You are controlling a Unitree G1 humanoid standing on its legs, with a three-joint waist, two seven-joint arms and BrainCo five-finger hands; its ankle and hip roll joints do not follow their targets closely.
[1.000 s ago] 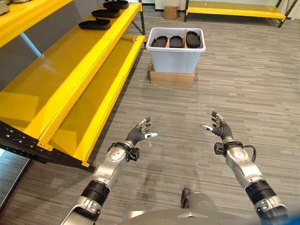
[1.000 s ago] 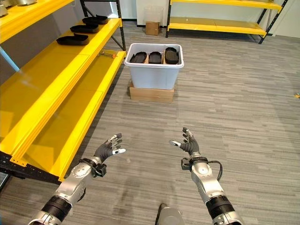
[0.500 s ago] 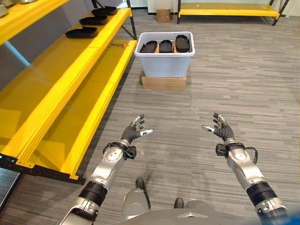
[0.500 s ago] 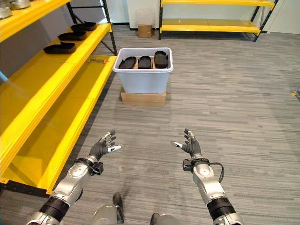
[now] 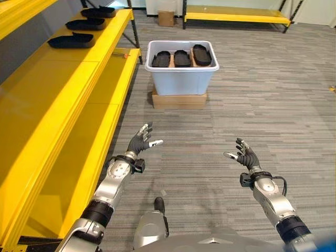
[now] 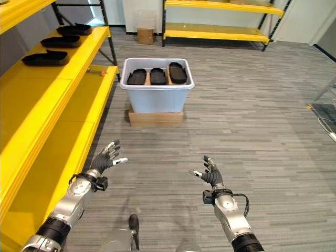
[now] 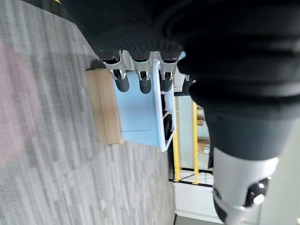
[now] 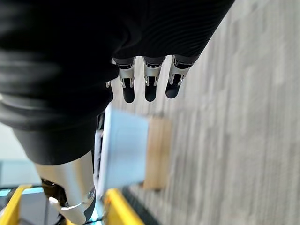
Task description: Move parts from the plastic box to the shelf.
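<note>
You are looking down at a grey, striped carpet floor (image 5: 262, 94) that runs across the whole room, with both arms raised over it and well short of the load. Your left hand (image 5: 139, 143) hovers above the carpet just beside the shelf's lower edge, fingers straight and spread, holding nothing; your right hand (image 5: 244, 156) hangs over bare carpet on the other side, fingers loosely splayed and likewise carrying nothing. Ahead of you, between the two hands and farther off, the plastic box (image 5: 182, 68) stands on a flat cardboard carton (image 5: 178, 100) on the floor. Three dark parts (image 5: 182, 57) lie side by side in the top of that box. Along your left runs the yellow shelf (image 5: 58, 100), its long boards bare near you; at its far end three black trays (image 5: 71, 40) sit in a row, one behind another. A second yellow shelf (image 6: 215, 33) stands against the far wall, and a small cardboard box (image 6: 143, 35) rests on the floor beside it. In the left wrist view the box and its carton show past the dark fingertips (image 7: 123, 84).
</note>
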